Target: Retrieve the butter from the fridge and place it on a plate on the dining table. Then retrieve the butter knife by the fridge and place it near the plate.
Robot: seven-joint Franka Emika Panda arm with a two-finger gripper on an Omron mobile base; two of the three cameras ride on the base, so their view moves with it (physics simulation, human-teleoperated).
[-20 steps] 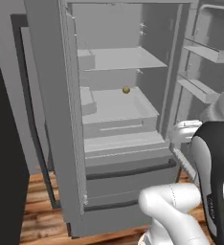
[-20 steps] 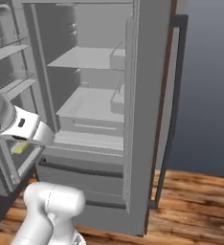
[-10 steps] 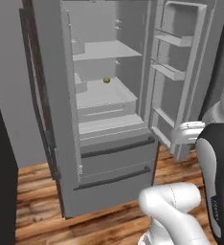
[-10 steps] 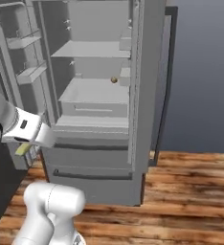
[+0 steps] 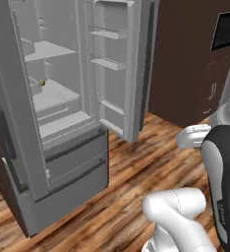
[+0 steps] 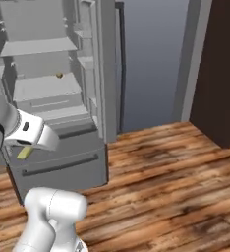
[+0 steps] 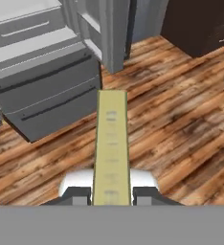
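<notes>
Yellow butter (image 7: 112,143), one slim stick, is clamped between the gripper's (image 7: 112,196) two fingertips (image 7: 79,195), its long axis running straight out ahead of the hand, over the plank wood floor (image 7: 181,124). One grey fridge (image 5: 63,123) stands open (a small brownish ball (image 5: 42,83) sits on one shelf), beside dark brown cabinetry (image 5: 186,59).

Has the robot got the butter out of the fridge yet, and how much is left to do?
Yes. The butter is out of the open fridge, pinched in the gripper above the wood floor. A small round food sits on a shelf. Left: put the butter on the plate, then fetch the knife.
</notes>
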